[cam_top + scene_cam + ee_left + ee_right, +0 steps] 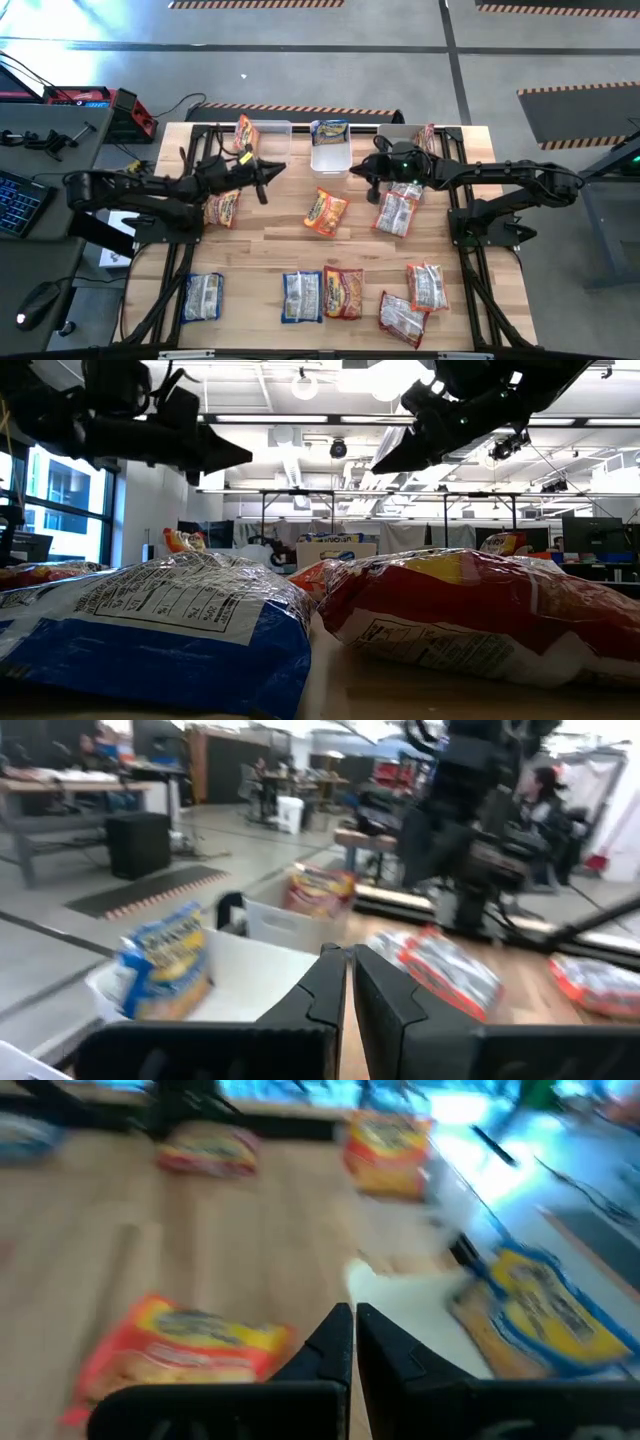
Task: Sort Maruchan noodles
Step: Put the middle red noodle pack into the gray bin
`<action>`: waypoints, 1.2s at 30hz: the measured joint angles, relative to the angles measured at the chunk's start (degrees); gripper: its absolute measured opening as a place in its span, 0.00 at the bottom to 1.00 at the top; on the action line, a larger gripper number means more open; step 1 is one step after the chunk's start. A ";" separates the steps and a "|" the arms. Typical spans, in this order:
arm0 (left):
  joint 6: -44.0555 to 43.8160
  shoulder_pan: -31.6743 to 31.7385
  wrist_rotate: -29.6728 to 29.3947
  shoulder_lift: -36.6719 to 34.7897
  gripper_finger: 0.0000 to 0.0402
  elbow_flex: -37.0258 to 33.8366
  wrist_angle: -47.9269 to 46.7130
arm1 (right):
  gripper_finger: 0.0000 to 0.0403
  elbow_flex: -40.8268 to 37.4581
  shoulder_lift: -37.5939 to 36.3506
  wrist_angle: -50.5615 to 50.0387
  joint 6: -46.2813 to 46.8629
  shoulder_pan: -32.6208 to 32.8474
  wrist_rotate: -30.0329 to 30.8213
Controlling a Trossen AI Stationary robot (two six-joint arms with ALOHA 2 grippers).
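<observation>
A wooden tabletop (270,240) stands on a grey shop floor, with desks and shelving in the room behind. The left gripper (283,167) hovers in the upper middle of the high view with its fingers (325,985) pressed together and empty; the right gripper (352,171) faces it from the other side, its fingers (335,1342) likewise pressed together and holding nothing. Between their tips sits a clear bin (330,157) with a blue-and-yellow packet (330,130) standing in its far end. To its left a second bin (268,135) holds an orange packet (243,132); a red-and-white packet (426,135) stands at the upper right. Just below the fingers an orange-red packet (325,211) lies alone on the wood, with a silver-and-red one (397,210) to its right and another orange one (222,207) under the left arm. Five more packets line the lower edge. In the low view a blue-and-white packet (150,625) shows a nutrition-facts panel, its print too small to read.
</observation>
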 joint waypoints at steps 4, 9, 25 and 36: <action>2.18 -2.82 0.05 0.00 0.02 -1.17 -0.46 | 0.00 4.89 0.04 -9.70 1.20 2.85 13.10; 3.39 -4.07 -0.43 0.00 0.02 -1.76 -0.52 | 0.00 13.32 0.03 -26.69 6.13 7.21 18.04; 2.94 -4.07 -0.78 0.00 0.02 -1.74 -0.47 | 0.00 10.68 -0.02 -60.67 43.03 11.51 17.87; 3.45 -4.07 -0.79 0.00 0.02 -1.74 -0.55 | 0.00 10.93 -0.02 -62.57 51.69 16.69 11.95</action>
